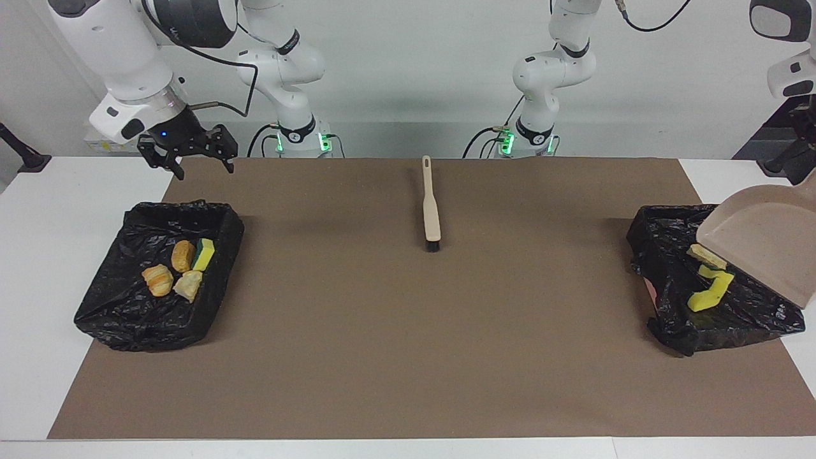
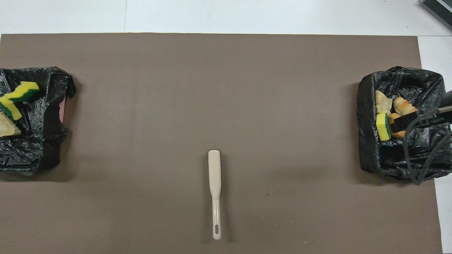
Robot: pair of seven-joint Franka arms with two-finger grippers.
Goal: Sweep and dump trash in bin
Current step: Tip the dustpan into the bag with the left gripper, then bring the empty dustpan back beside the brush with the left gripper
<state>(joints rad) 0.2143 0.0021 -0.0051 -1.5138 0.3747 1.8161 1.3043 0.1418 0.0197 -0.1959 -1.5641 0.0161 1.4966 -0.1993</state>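
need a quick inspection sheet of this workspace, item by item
surface: brown mat on a white table; no loose pieces seen on it.
job's things: four pieces of trash in the bin at the right arm's end; three pieces in the other bin at the left arm's end, the dustpan tilted over it; the brush lies mid-mat, near the robots.
clutter: nothing seen.
grippers: right gripper open, in the air near its bin's corner, holding nothing; left gripper out of view.
cables: black cable over the right arm's bin in the overhead view.
surroundings: plain white wall.
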